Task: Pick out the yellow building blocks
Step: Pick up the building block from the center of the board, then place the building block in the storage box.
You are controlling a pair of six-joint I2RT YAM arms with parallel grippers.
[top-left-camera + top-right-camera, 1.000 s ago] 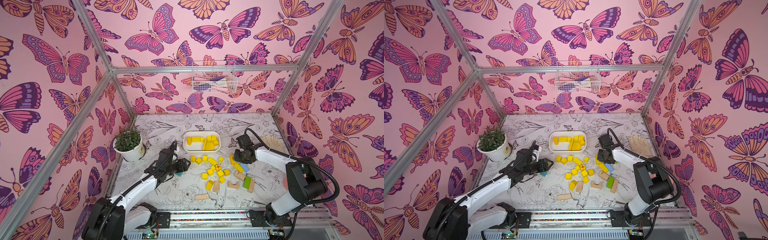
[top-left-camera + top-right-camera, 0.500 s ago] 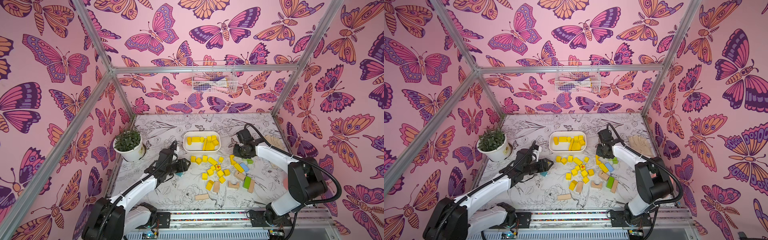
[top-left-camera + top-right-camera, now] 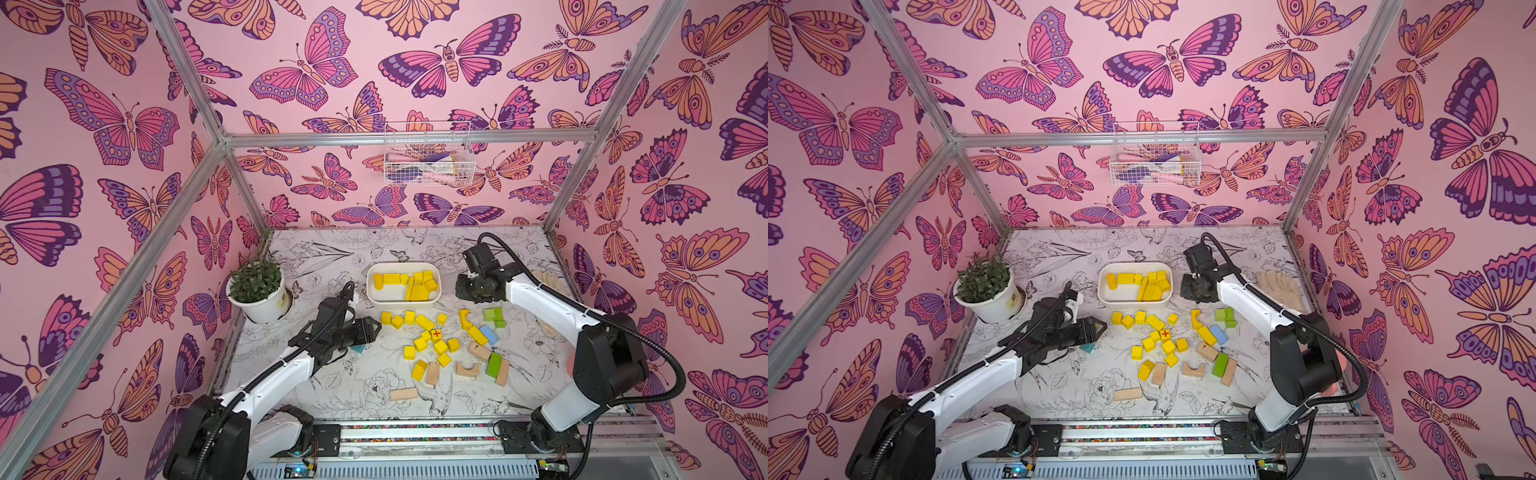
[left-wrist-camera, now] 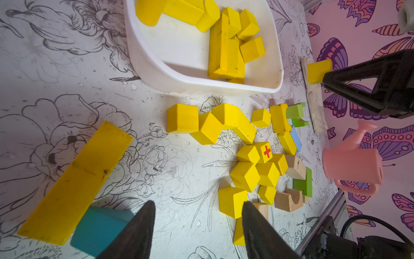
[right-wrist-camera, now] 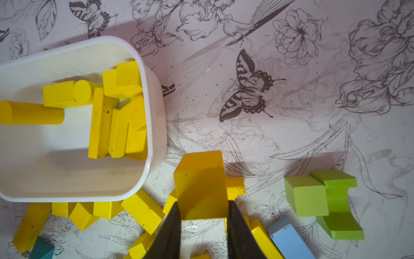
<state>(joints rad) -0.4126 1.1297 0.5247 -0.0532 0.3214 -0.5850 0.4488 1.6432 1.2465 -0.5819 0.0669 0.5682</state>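
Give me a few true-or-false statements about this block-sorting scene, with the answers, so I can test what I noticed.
1. The right end effector grips a yellow block. True.
2. The white tub is empty. False: several yellow blocks lie in it.
3. The cube with the red cross is in the tub. False: it lies on the table among loose blocks.
4. The left end effector is open and holds nothing. True.
5. The green blocks lie on the table, outside the tub. True.
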